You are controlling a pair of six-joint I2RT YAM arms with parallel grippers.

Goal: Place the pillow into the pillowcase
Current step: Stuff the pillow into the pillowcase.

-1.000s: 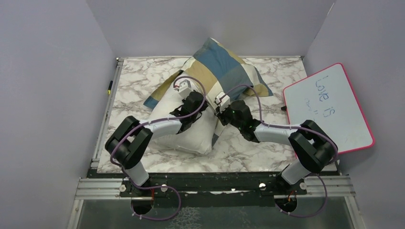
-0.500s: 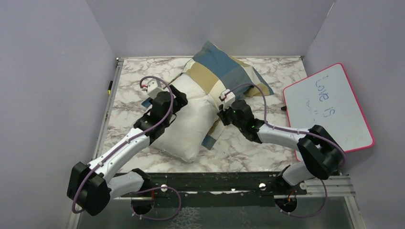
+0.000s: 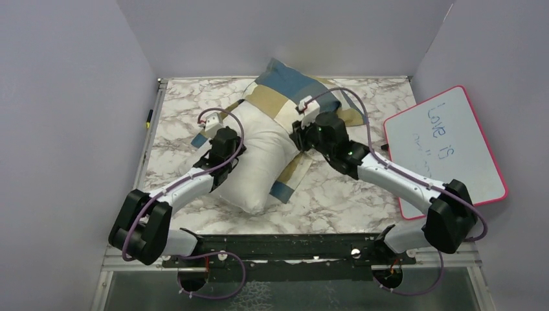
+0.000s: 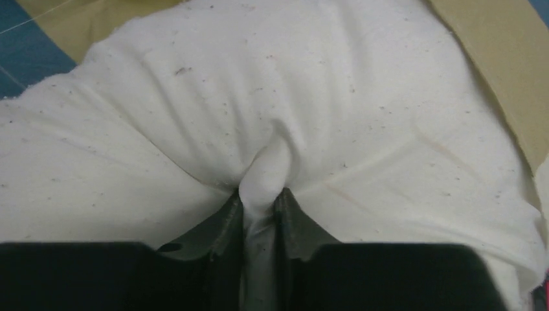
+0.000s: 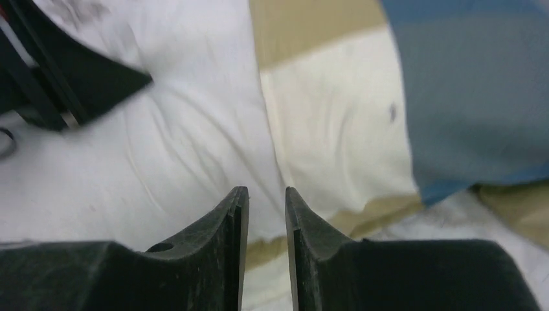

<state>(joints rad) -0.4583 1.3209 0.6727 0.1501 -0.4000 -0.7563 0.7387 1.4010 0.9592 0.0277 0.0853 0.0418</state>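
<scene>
Not halfway yet, I'd say: the pillow (image 3: 259, 162) lies mid-table with only its far end inside the pillowcase (image 3: 291, 84), the left gripper (image 4: 261, 194) clenched on a fold of it, the right gripper (image 5: 267, 191) slightly parted (holding nothing I can see) over the hem.
</scene>
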